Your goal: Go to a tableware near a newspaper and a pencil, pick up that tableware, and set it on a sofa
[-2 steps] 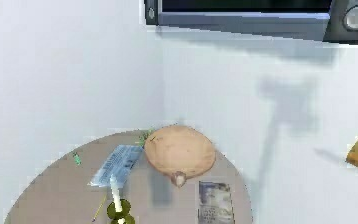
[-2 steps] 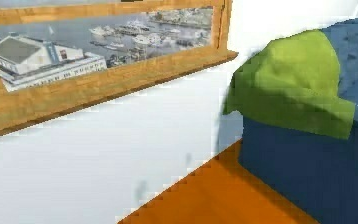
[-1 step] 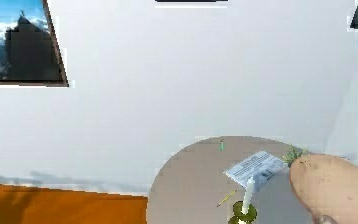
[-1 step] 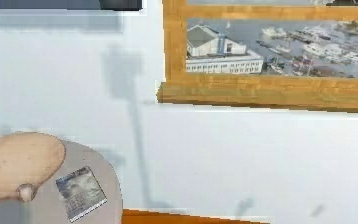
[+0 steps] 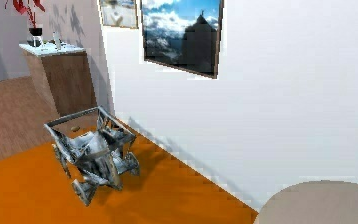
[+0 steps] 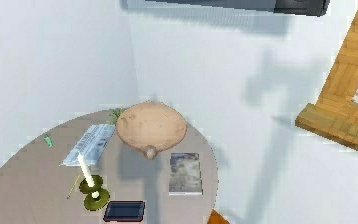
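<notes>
On a round beige table (image 6: pixel 27 190) in the arm side view sits a tan, rounded bowl-like piece of tableware (image 6: pixel 150 128), near the table's far edge. Left of it lies a folded newspaper (image 6: pixel 90 145). A small thin greenish stick (image 6: pixel 47 142), perhaps the pencil, lies further left. In the forward view a curve of the same table (image 5: pixel 317 205) fills the bottom right corner.
A white candle on a green holder (image 6: pixel 90 186), a dark flat device (image 6: pixel 124 210) and a booklet (image 6: pixel 185 173) share the table. A wooden frame (image 6: pixel 337 100) stands at the right. Ahead are a metal cart (image 5: pixel 92 150) on the orange floor, a wooden cabinet (image 5: pixel 67 80) and a wall picture (image 5: pixel 182 35).
</notes>
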Robot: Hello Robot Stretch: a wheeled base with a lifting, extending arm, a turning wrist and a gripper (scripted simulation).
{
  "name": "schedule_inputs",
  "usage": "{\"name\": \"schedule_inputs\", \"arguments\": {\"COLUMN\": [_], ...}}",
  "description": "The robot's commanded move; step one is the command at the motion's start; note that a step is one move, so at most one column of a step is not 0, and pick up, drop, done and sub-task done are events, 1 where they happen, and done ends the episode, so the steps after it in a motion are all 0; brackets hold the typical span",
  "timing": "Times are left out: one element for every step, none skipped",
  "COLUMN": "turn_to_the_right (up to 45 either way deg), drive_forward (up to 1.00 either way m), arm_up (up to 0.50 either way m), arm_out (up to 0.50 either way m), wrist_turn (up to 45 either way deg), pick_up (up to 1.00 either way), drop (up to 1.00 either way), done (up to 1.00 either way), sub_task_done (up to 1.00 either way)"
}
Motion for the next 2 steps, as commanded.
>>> {"name": "schedule_inputs", "arguments": {"turn_to_the_right": [0.0, 0.0], "drive_forward": [0.0, 0.0], "arm_up": [0.5, 0.38], "arm_out": [0.0, 0.0], "wrist_turn": [0.0, 0.0], "pick_up": [0.0, 0.0], "drop": [0.0, 0.0], "done": [0.0, 0.0], "sub_task_done": [0.0, 0.0]}}
